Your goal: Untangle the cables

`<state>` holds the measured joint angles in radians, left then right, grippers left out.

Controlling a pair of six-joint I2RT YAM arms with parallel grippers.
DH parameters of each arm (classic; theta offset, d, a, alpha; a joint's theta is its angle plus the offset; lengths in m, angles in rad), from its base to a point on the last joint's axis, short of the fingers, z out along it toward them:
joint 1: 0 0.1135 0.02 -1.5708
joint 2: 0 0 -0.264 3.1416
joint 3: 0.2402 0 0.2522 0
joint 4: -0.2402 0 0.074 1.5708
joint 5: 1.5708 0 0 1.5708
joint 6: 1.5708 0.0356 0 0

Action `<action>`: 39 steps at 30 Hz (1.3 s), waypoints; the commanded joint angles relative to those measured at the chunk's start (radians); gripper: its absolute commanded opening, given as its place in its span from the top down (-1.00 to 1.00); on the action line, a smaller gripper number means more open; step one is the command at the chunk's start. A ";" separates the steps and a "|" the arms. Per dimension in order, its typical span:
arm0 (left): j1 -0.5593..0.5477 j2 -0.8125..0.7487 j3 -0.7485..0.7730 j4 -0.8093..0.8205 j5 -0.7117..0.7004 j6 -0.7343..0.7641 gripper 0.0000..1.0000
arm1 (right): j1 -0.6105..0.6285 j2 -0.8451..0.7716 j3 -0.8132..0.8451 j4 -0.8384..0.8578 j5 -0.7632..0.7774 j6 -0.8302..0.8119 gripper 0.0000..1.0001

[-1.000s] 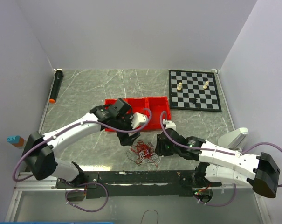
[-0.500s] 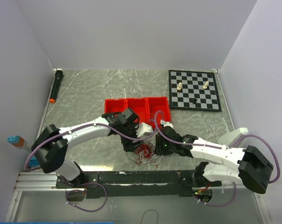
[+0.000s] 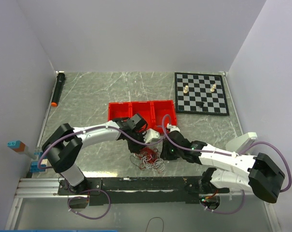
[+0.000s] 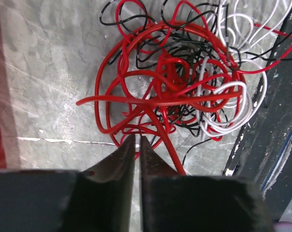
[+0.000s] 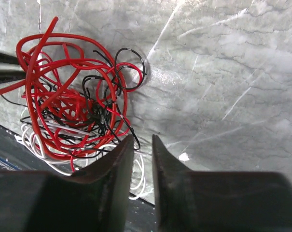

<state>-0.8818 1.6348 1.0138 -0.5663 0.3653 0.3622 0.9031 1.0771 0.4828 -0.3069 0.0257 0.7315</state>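
Left gripper (image 4: 135, 139) has its jaws almost together, with only a thin slit of table (image 4: 49, 72) showing between them. The cables (image 4: 184, 92) are a tangled heap of red, white and black strands lying on the table right in front of its tips and off to their right. A red loop runs across the very ends of the tips and another red strand drops past the right finger. Can't tell whether any strand is actually pinched. White loops sit on the far-right side of the heap from this gripper, next to a black rail (image 4: 271, 121). Right gripper (image 5: 143, 137) is parted a little with a narrow gap and a white loop on the table visible between the fingers, nothing held. The heap is ahead and to the left of its tips, and a black strand curls right up beside the left finger (image 5: 118, 159); touching or not, unclear. In the top view both grippers meet over the heap from opposite sides. Red tray (image 3: 119, 110) lies beyond the left gripper, and chessboard (image 3: 201, 93) is well beyond the right one.
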 commanded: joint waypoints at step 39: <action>0.003 -0.076 0.032 -0.021 0.102 -0.058 -0.36 | -0.001 -0.177 -0.046 -0.120 0.117 0.080 1.00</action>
<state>-0.8734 1.5311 1.0138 -0.6270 0.3981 0.2974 0.8986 0.8879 0.4446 -0.4538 0.1410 0.7921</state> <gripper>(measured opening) 0.678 0.008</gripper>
